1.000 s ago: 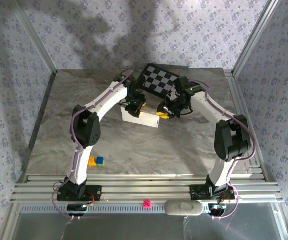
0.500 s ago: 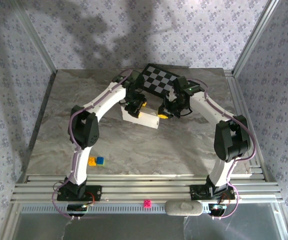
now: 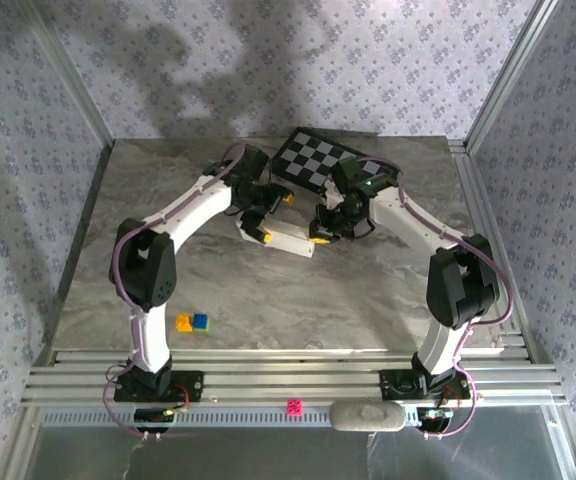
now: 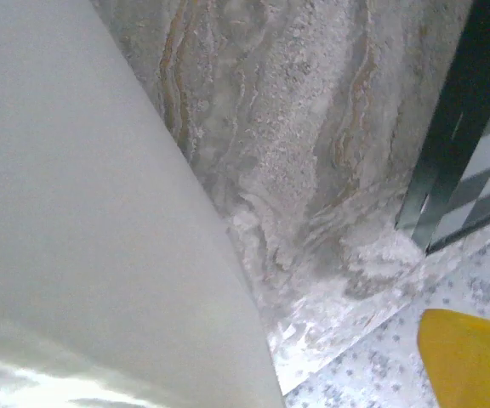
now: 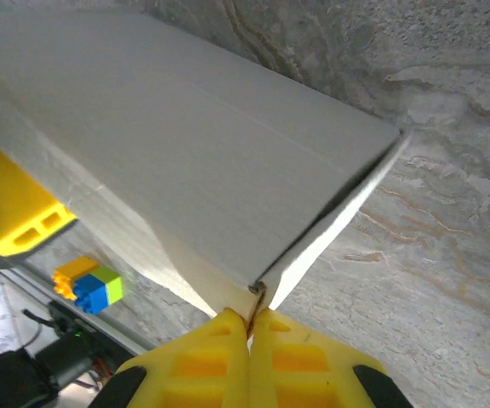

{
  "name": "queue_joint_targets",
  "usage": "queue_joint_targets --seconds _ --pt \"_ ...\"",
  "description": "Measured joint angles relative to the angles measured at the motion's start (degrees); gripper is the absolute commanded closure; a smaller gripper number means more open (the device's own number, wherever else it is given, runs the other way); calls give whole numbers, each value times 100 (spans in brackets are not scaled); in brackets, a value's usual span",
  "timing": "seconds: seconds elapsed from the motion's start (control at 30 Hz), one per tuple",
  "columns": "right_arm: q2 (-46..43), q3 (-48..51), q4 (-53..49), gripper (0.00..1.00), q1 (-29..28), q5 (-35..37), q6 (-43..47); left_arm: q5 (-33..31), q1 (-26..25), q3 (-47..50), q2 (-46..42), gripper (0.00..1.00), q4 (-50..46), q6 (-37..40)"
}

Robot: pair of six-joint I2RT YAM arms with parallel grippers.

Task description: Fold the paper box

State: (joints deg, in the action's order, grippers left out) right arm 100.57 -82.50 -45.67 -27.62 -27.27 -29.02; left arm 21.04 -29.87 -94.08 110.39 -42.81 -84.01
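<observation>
left fingers (image 4: 470, 361) are spread wide, holding nothing, just beside the paper box (image 3: 288, 237) sitting toward the back of the worktop (image 3: 268, 290). right fingers (image 5: 211, 361) clenched on its flap corner. thin card looks light, floppy, dents easily imo, so grip edges near creases

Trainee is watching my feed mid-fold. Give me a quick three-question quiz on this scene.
1. True or false: the right claw is pinched shut on an edge of the paper box.
2. What lies just beyond the box? A) checkered board B) towel C) bowl
3. Which claw stands open at the box?
Key: 1 true. 2 A. 3 the left claw.
</observation>
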Motion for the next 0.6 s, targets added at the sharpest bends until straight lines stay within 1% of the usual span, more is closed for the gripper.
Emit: queue_joint_targets --seconds 0.1,0.2,0.3,0.37,0.5,0.6 --pt "-52 116 31 96 -256 284 63 188 105 365 -369 0 111 302" --pt "-50 319 50 96 -533 708 199 466 254 1075 -984 0 337 540" --pt "-50 522 125 93 -833 1161 411 708 474 1755 -1611 0 402 752" --pt "-50 678 240 87 -999 1443 560 848 636 2100 -1941 0 424 896" --pt "-50 986 481 64 -1088 1919 907 1152 1071 3069 -2636 0 623 1049" --pt "-81 1102 573 53 -1075 2238 1200 1239 1410 3491 -2883 0 597 1165"
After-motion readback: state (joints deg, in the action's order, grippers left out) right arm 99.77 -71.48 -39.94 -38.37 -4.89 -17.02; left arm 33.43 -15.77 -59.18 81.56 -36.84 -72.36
